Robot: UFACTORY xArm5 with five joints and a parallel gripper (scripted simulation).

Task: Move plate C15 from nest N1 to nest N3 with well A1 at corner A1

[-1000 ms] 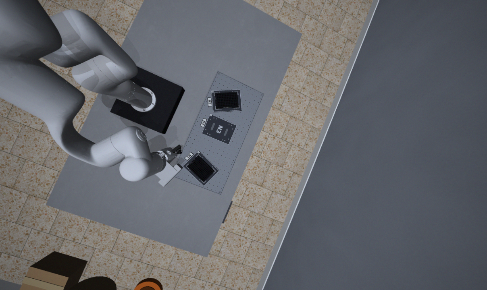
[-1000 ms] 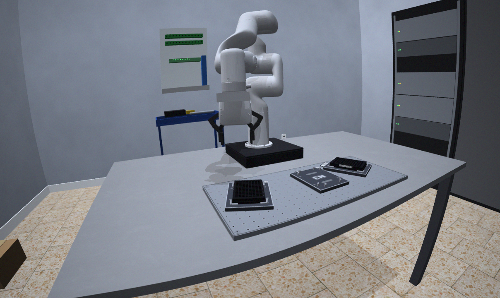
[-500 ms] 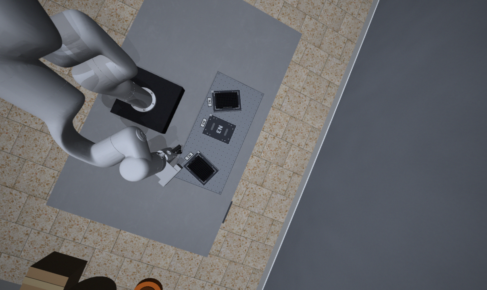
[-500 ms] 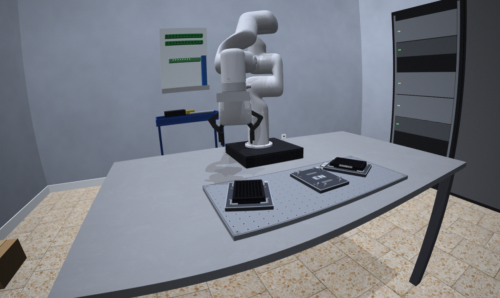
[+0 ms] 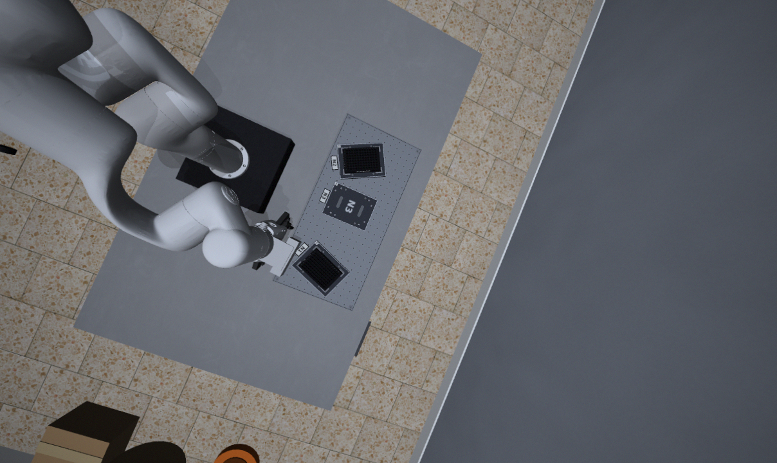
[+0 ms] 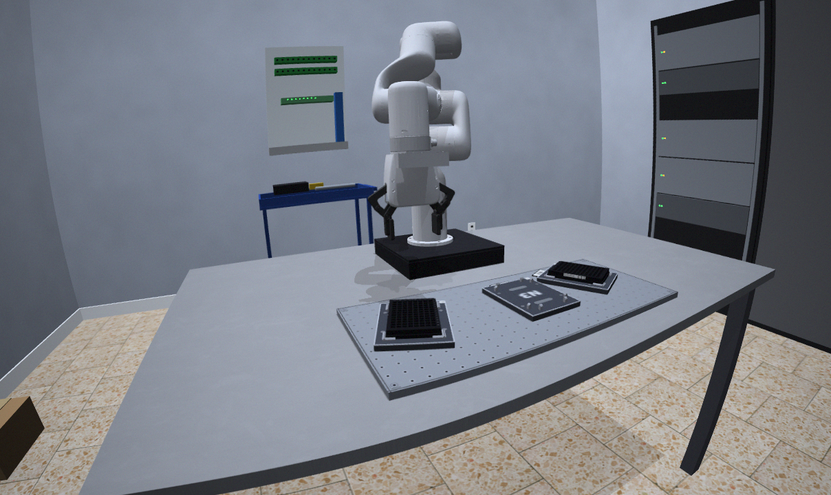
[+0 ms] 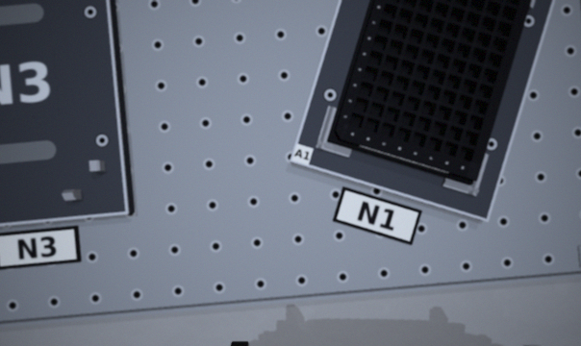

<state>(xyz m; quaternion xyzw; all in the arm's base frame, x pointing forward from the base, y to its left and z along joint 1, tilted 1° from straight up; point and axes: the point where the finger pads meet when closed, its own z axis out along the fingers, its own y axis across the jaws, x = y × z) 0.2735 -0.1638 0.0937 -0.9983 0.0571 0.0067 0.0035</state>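
Observation:
A black well plate [image 7: 430, 82] sits in nest N1 [image 7: 406, 187], beside the N1 sign [image 7: 377, 215]; the nest's A1 mark [image 7: 301, 155] is at its near left corner. The same plate shows in the overhead view [image 5: 319, 268] and in the side view [image 6: 413, 317]. Nest N3 [image 5: 350, 206] is empty; it also shows in the side view [image 6: 530, 296] and at the left of the wrist view [image 7: 45, 111]. Another black plate [image 5: 361, 159] [image 6: 578, 272] sits on the far nest. My gripper [image 6: 412, 224] is open and empty, high above the table edge of the deck, near N1. I cannot read the plate labels.
The nests stand on a perforated grey deck [image 6: 504, 313]. The arm's black base block [image 6: 439, 251] is behind the deck. The N3 sign [image 7: 37, 247] lies beside nest N3. A dark rack [image 6: 704, 135] stands at the right, a blue cart [image 6: 314, 196] behind.

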